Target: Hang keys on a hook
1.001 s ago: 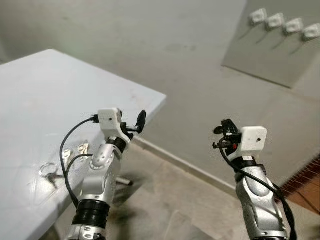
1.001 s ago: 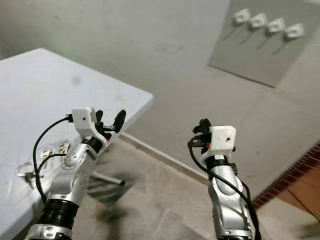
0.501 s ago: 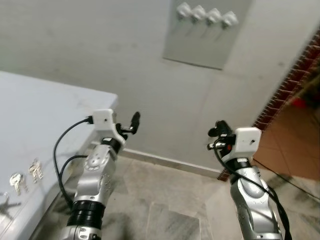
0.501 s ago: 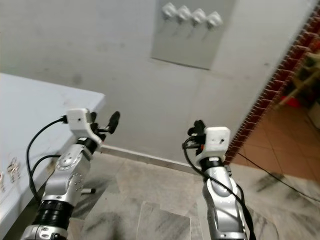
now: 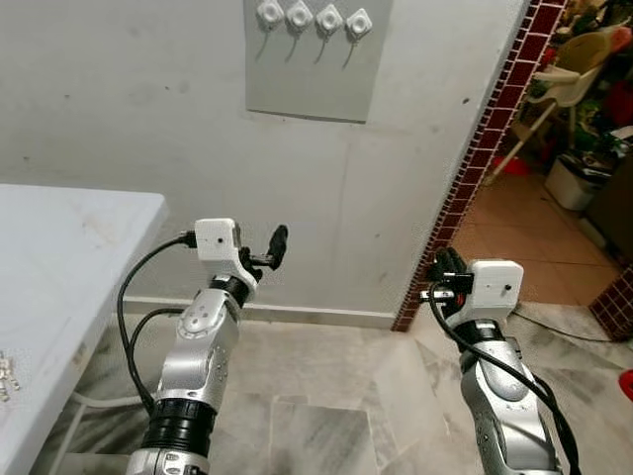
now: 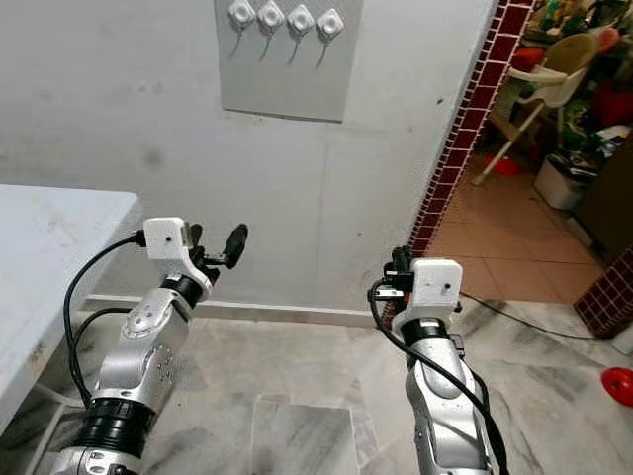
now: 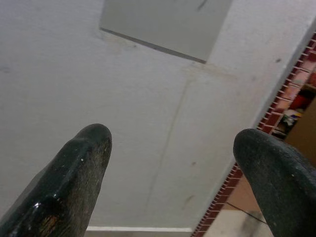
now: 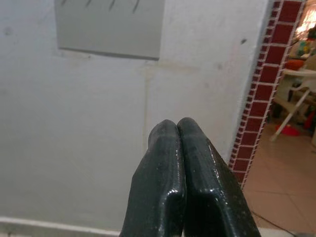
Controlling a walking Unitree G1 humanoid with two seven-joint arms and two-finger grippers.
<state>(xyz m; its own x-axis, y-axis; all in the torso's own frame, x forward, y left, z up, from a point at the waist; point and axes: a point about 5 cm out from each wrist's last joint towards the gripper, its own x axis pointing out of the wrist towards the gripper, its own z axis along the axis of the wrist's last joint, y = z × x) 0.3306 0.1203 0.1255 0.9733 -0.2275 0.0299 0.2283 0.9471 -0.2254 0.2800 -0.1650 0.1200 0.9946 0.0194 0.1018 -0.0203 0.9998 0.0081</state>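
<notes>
Four white hooks (image 5: 309, 18) sit in a row on a grey panel (image 5: 312, 69) high on the wall ahead. A few silver keys (image 5: 7, 369) lie on the white table (image 5: 69, 247) at the far left edge of the left eye view. My left gripper (image 6: 216, 239) is raised in front of the wall, well below the panel, open and empty; its fingertips (image 7: 94, 143) stand wide apart in the left wrist view. My right gripper (image 5: 441, 267) is held up at the right, shut with nothing between its fingers (image 8: 168, 133).
A red brick pillar (image 5: 485, 148) edges a doorway on the right. Beyond it are a tiled room, a white high chair (image 5: 569, 79) and a bin. A cable and a red object (image 6: 618, 381) lie on the floor. Marble floor (image 5: 326, 396) runs to the wall.
The camera has swung right: the table and keys slid to the left edge, and the hook panel came to the top centre. Both grippers hold the same pose.
</notes>
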